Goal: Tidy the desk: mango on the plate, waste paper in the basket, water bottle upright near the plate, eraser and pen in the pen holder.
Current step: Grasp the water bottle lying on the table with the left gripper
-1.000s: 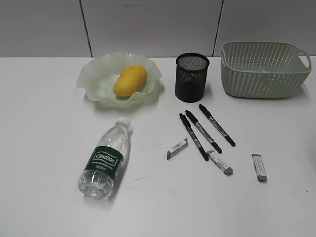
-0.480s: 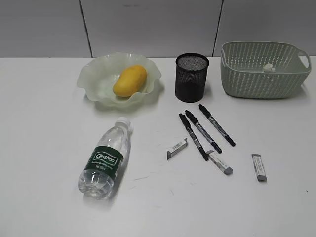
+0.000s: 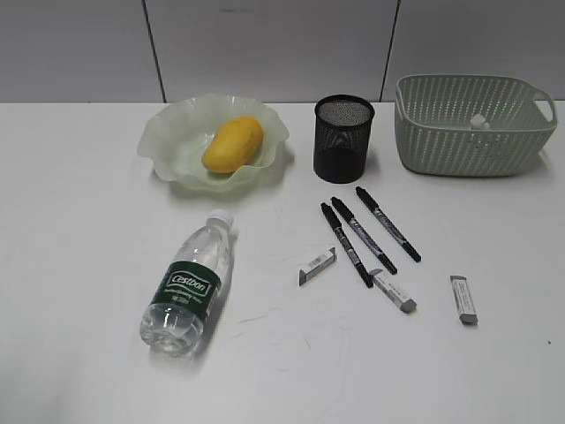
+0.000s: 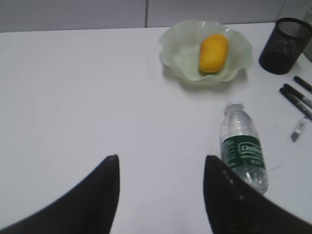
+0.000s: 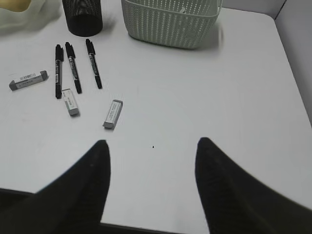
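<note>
A yellow-orange oblong mango (image 3: 233,144) contrasts with the translucent pale-green ruffled plate (image 3: 168,132). The clear plastic bottle (image 3: 189,284) wears a dark green label with white lettering. The cylindrical wire-mesh pen holder (image 3: 343,139) is black; the perforated rectangular plastic basket (image 3: 472,125) is pale green.

Both grippers, left (image 4: 161,165) and right (image 5: 152,148), hover with jaws spread.

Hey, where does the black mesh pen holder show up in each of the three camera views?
Exterior view: the pen holder stands upper centre, between the plate and the basket.
Left wrist view: the holder sits at the top right corner, right of the plate.
Right wrist view: it is at the top left, cut by the top edge, left of the basket.
Shared landmark: the three black pens lying just in front of it.
</note>
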Controlling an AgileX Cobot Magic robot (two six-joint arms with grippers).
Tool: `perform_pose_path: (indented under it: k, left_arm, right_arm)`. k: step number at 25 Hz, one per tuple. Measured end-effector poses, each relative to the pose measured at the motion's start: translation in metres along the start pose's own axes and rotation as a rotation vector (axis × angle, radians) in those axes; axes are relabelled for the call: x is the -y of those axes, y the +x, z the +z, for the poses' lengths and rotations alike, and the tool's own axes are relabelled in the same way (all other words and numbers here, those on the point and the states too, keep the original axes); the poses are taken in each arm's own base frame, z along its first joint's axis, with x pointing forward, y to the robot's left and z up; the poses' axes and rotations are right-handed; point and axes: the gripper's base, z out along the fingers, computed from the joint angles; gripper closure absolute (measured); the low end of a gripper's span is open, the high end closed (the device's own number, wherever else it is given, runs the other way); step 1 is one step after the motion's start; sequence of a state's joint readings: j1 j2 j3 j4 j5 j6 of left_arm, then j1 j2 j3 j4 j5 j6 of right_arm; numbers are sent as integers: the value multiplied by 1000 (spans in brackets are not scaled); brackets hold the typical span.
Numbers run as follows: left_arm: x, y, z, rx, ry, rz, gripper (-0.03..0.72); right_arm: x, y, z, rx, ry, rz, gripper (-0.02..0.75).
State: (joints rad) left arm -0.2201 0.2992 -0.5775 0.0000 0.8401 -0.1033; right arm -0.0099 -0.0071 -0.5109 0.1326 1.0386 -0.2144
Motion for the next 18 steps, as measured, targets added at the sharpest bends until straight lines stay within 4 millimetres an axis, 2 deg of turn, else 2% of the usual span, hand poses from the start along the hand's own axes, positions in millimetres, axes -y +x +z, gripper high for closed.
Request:
perform_pose_path:
  k: [4,10,14,18]
  left_arm:
    - [13,-21,54,-122,105,10,210]
    - [24,-41,152,-352,122,83,196]
    - [50,-37,205,-471,177,166,197]
    - [88,-22,245,-560,223,229,192]
  right_arm:
    - [0,0,0,0,0,39,269]
    - [0,0,0,0,0,47,268]
    - [2,0,0,-4,23,33,269]
    - [6,1,0,-12,71,19,269]
